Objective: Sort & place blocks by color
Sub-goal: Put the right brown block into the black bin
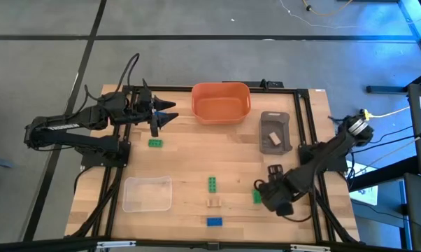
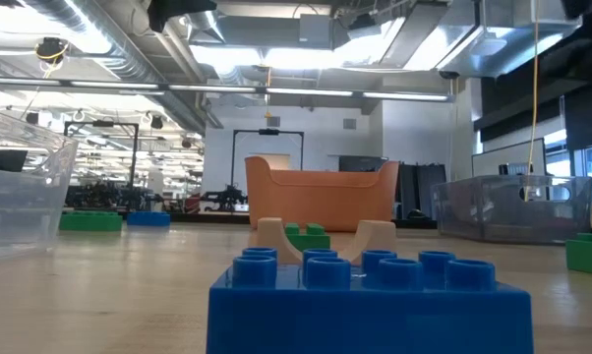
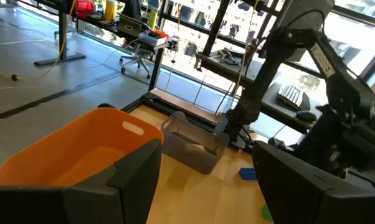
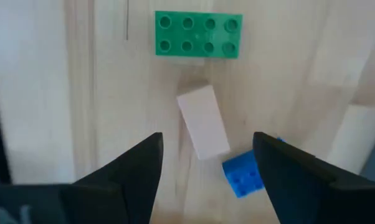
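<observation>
Right gripper (image 1: 266, 190) sits low at the table's (image 1: 182, 164) right-front area, fingers apart, nothing between them. Its wrist view looks down on a green brick (image 4: 198, 35), a tan brick (image 4: 204, 122) and a blue brick (image 4: 245, 172) lying on the wood; the tan one is between the other two. The same green brick (image 1: 257, 197) lies just beside the gripper in the high view.

Left gripper (image 1: 167, 114) hovers at the rear left, beside the orange bowl (image 1: 221, 102), fingers apart and empty. Another green brick (image 1: 155, 143) lies on the wood near it.

Mid-table bricks in the high view: green (image 1: 213, 183), tan (image 1: 213, 202) just in front of it, blue (image 1: 215, 222) near the front edge. All loose on the table, none in a container as far as I can see. Grey tray (image 1: 275, 131) at right rear holds a pale piece, can't tell what. Clear tray (image 1: 147, 193) sits front left.
</observation>
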Available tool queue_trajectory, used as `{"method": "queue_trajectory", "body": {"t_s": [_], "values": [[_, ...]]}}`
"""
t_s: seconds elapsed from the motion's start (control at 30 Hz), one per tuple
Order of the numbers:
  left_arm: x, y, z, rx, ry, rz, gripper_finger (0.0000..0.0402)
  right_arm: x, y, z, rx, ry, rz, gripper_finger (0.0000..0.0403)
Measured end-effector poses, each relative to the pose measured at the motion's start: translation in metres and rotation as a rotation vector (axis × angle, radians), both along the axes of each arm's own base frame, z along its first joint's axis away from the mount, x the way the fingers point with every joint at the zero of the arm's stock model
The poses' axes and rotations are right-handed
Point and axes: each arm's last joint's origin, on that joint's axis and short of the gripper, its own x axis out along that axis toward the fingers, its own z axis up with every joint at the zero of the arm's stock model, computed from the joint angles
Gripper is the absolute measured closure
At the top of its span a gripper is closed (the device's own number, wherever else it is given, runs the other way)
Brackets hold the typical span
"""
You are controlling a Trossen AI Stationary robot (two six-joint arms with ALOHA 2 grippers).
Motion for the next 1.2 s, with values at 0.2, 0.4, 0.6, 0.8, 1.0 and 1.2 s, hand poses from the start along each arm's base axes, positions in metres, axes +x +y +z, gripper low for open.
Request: {"method": "queue_trajectory", "body": {"t_s": [0.2, 0.4, 0.6, 0.8, 1.0, 1.2], "values": [[0.000, 0.000, 0.000, 0.000, 0.000, 0.000, 0.0158, 0.012, 0.010, -0.022, 0.006, 0.027, 0.091, 0.0154], [0.000, 0.000, 0.000, 0.027, 0.008, -0.001, 0.0157, 0.014, 0.013, -0.043, -0.018, 0.078, 0.125, 0.0154], [0.000, 0.000, 0.000, 0.030, 0.009, -0.001, 0.0157, 0.002, 0.002, -0.066, -0.036, 0.131, 0.064, 0.0154], [0.000, 0.000, 0.000, 0.030, 0.008, -0.001, 0.0157, 0.002, 0.001, -0.076, 0.001, 0.083, 0.063, 0.0154], [0.000, 0.000, 0.000, 0.031, 0.009, 0.007, 0.0157, 0.001, 0.000, -0.080, 0.009, 0.065, 0.034, 0.0210], [0.000, 0.001, 0.000, 0.094, 0.028, 0.026, 0.0157, -0.008, -0.007, -0.071, -0.014, 0.122, 0.030, 0.0273]]}}
